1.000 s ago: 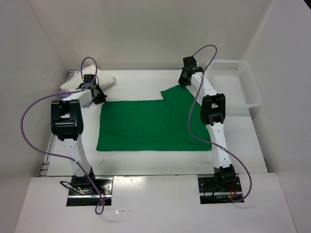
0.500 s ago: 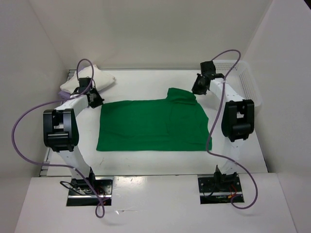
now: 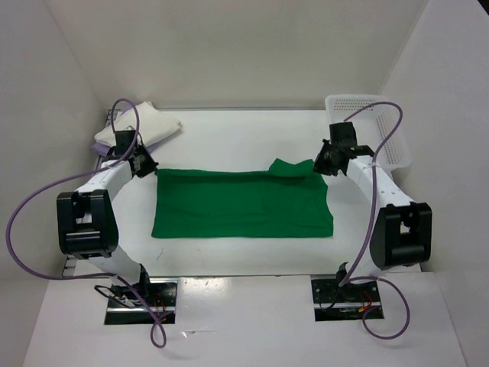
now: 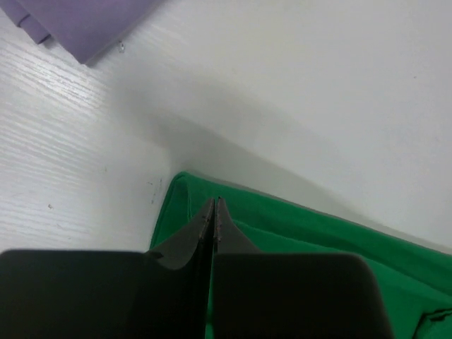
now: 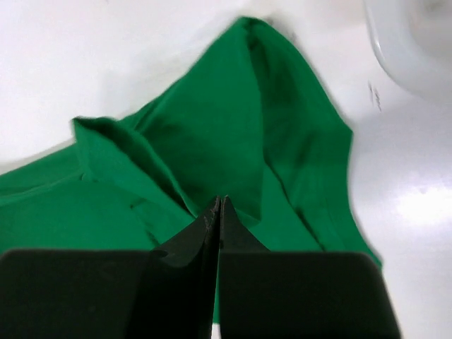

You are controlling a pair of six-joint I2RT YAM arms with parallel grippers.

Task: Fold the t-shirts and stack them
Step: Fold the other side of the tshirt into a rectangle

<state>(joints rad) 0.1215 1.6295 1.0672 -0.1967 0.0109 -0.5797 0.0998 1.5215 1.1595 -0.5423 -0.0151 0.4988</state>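
The left claw is seen fully clenched, its two dark fingers pressed flat against each other with no gap. The far left corner of the green t-shirt is pinched between their tips, and the cloth edge there is curled up off the worktop, with a soft shadow cast beyond it. The right claw is likewise shut tight. In the right wrist view, green cloth is drawn up into a ridged peak that runs straight into the closed tips, so the far right part of the shirt is held there. The green t-shirt is laid out in the middle of the worktop between the two arms. Its long axis runs from left to right, across the robot's front. Its near edge and both short sides are flat and fairly straight, while a bunched flap stands up at the far right corner, just beside the right claw. A doubled band of cloth is seen along the far edge. The white t-shirt is found folded in the far left corner, well apart from the green one, and the lavender t-shirt is glimpsed in the left wrist view at the top left. A white mesh basket is stood at the far right, near the right claw but not touched by it.
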